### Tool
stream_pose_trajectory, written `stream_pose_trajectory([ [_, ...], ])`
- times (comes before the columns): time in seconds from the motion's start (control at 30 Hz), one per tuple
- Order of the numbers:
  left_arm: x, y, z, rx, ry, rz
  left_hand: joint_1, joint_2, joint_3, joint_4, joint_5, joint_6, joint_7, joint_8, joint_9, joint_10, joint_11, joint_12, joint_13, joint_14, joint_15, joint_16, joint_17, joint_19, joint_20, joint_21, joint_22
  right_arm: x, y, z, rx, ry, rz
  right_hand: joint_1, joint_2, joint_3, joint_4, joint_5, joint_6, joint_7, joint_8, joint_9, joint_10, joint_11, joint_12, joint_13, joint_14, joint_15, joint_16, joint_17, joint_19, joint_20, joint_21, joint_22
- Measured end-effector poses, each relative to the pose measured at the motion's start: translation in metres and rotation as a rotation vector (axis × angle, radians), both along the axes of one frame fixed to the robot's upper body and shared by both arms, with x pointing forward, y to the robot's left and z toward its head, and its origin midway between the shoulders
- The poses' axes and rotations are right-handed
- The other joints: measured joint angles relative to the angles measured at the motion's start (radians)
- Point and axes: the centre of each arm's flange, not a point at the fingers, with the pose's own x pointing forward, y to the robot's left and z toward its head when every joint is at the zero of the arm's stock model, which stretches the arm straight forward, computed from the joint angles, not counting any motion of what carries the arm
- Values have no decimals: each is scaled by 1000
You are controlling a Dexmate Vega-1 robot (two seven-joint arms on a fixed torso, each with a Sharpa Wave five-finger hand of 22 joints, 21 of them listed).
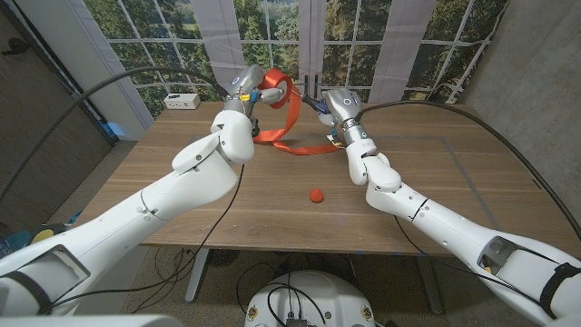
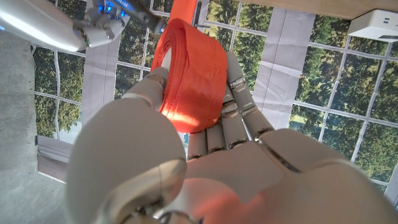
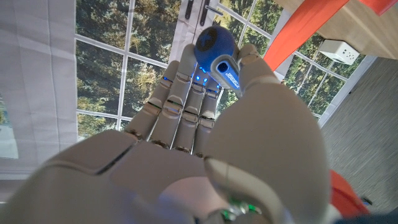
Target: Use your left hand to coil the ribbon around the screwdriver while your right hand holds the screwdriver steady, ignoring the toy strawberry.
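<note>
My left hand [image 1: 243, 89] is raised over the far part of the table and grips a roll of orange-red ribbon [image 1: 273, 91]. The roll [image 2: 189, 74] sits between the fingers of that hand [image 2: 205, 162]. A loose ribbon strand [image 1: 289, 127] hangs from the roll to the tabletop. My right hand [image 1: 340, 107] is held up close beside the roll and grips the screwdriver. Its blue handle [image 3: 217, 47] pokes out of the closed right hand [image 3: 205, 143], and its dark shaft [image 2: 147, 15] points toward the roll. The ribbon [image 3: 301, 28] passes beside the handle.
A small red toy strawberry [image 1: 315, 194] lies on the wooden table [image 1: 436, 191] in front of the right forearm. A white box [image 1: 182, 101] sits at the far left edge. Windows stand behind the table.
</note>
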Motion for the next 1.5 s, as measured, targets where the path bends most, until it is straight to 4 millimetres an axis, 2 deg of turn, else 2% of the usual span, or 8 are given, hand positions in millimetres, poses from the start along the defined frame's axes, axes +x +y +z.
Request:
stream_pose_trajectory([
  [0.37,11,5,-18,3,76,12,0,0,3,-3,3,3,0,-4,5,0,0,0,0,6,5,-1,1,0,0,15,-10,-4,-13,4,62,-25,2,0,0,-2,1,3,0,0,5,0,7,3,0,0,9,-6,-5,1,0,0,7,-5],
  [0.4,15,7,-24,4,120,19,0,0,3,-3,3,3,0,-4,5,0,0,0,0,6,5,-2,1,0,0,16,-10,-5,-17,3,74,-28,1,0,0,-2,1,3,0,0,5,0,7,3,0,0,9,-6,-5,1,0,0,8,-5],
  [0.83,44,9,-48,51,303,53,3,-3,6,-6,2,4,0,-12,9,5,5,0,0,9,2,0,1,0,0,37,-20,-10,-26,2,131,-40,39,0,0,-2,1,3,0,0,6,0,7,3,-1,0,11,-4,-6,2,0,0,15,-5],
  [1.03,55,12,-55,64,373,80,3,-3,6,-6,2,4,0,-12,9,5,5,0,0,9,2,0,3,-5,5,43,-24,-14,-33,1,183,-27,109,0,0,-2,1,2,0,0,6,0,7,3,-4,1,14,-7,-14,2,0,0,15,-5],
  [1.27,62,20,-60,51,407,127,3,-3,6,-6,2,4,0,-19,13,5,5,1,0,9,2,0,4,-11,0,51,-27,-19,-41,1,242,-11,195,0,0,-5,1,2,0,0,6,0,8,1,-6,1,14,-7,-14,7,-5,6,15,-5],
  [1.33,64,24,-60,43,410,149,3,-3,6,-6,2,4,0,-19,13,5,5,1,0,9,2,0,4,-11,0,52,-29,-21,-39,1,276,15,282,0,0,-6,0,1,0,0,6,0,10,3,-6,1,14,-7,-14,7,-5,6,22,-5],
  [1.5,67,30,-63,29,417,181,3,-3,6,-6,2,4,0,-20,13,5,5,1,0,9,2,0,4,-11,0,56,-29,-27,-45,3,324,31,372,0,0,-8,0,0,5,5,6,0,12,5,-9,1,15,-8,-14,9,-5,6,23,-5],
])
